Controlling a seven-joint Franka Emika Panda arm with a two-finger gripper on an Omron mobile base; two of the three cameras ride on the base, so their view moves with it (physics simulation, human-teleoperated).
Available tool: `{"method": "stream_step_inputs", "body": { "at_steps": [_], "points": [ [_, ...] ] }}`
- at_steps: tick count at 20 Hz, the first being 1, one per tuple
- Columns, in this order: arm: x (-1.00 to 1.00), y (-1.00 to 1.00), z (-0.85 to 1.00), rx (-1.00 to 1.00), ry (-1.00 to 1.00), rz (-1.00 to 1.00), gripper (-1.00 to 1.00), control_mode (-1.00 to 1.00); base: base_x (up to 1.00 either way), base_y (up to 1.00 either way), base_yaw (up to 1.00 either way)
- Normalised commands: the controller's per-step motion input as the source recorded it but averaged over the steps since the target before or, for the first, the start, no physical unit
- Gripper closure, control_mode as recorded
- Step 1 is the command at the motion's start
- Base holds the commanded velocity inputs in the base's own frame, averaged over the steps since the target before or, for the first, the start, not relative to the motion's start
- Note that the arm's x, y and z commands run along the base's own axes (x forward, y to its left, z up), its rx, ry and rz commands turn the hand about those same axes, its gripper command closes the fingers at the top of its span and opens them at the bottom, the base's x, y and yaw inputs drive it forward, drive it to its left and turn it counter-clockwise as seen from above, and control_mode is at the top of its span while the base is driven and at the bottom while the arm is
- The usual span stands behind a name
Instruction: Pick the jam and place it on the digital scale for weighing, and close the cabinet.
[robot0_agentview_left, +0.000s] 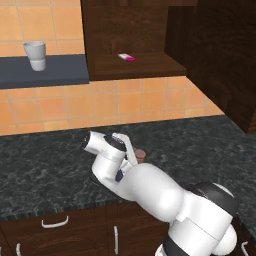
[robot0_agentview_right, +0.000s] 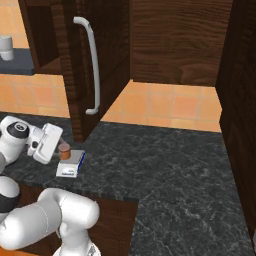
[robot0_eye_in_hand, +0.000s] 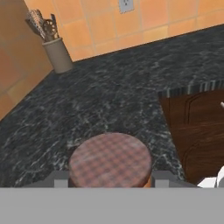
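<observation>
The jam (robot0_agentview_right: 64, 152), a small orange jar with a brown lid, stands at the back left corner of the digital scale (robot0_agentview_right: 71, 165), on its top or just above it. My gripper (robot0_agentview_right: 59, 149) reaches in from the left and is shut on the jar. In the hand view the checked lid of the jam (robot0_eye_in_hand: 110, 158) sits between the two grey fingertips (robot0_eye_in_hand: 57, 179). From the left base view the jam (robot0_agentview_left: 142, 155) peeks out beside the gripper (robot0_agentview_left: 137, 155). The cabinet door (robot0_agentview_right: 70, 45) with its silver bar handle (robot0_agentview_right: 93, 65) stands open above the scale.
A pink-and-white packet (robot0_agentview_left: 126, 57) lies on the open cabinet's shelf (robot0_agentview_left: 140, 67). A grey-white cup (robot0_agentview_left: 35, 55) rests on a dark shelf at the left. A utensil holder (robot0_eye_in_hand: 57, 54) stands by the tiled wall. Drawers with curved handles (robot0_agentview_left: 55, 223) line the counter front.
</observation>
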Motion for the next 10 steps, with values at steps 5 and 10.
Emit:
{"method": "stream_step_inputs", "body": {
  "at_steps": [5,10],
  "points": [
    [0.22,0.0,-0.15,0.0,-0.02,-0.01,1.0,-1.0,0.0,0.0,0.0],
    [0.24,0.04,-0.21,-0.01,0.0,0.0,1.0,-1.0,0.0,0.0,0.0]
  ]
}}
